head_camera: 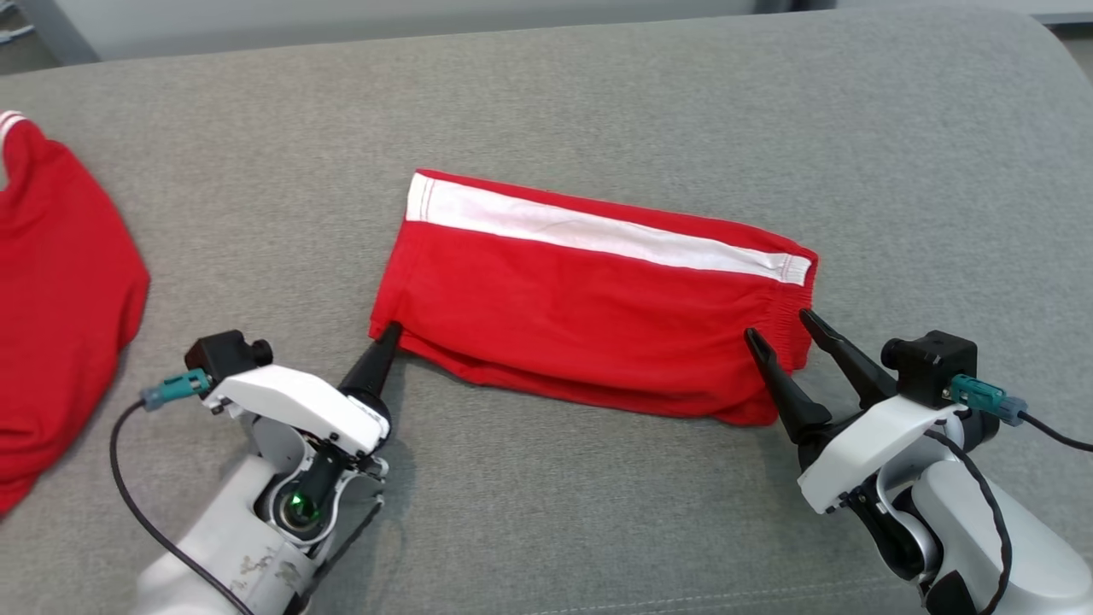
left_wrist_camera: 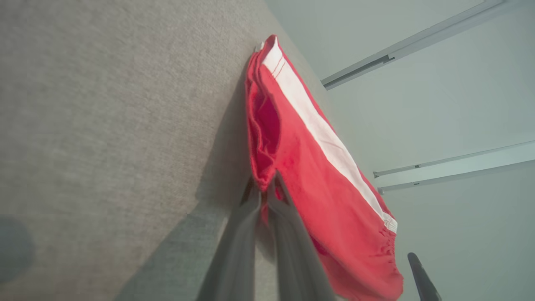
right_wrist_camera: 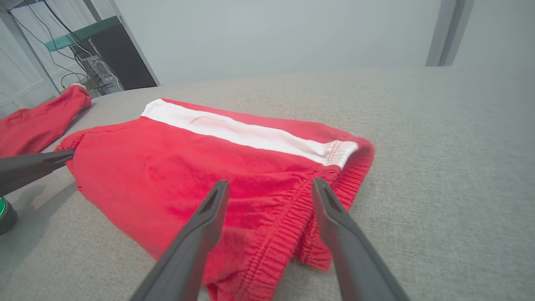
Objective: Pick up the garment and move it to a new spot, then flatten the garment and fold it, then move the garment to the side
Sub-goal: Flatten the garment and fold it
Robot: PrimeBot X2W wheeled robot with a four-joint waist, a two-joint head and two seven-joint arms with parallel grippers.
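Observation:
The garment is a pair of red shorts with a white side stripe, folded into a long band across the grey surface. My left gripper is shut on its near left corner; the left wrist view shows that gripper pinching the red hem of the garment. My right gripper stands open over the elastic waistband at the garment's right end. In the right wrist view the right gripper has its two fingers spread above the waistband of the garment, with nothing pinched between them.
A second red garment with white trim lies at the left edge of the grey cushioned surface. Bare grey fabric stretches behind and in front of the shorts. Cables and equipment stand beyond the far left edge.

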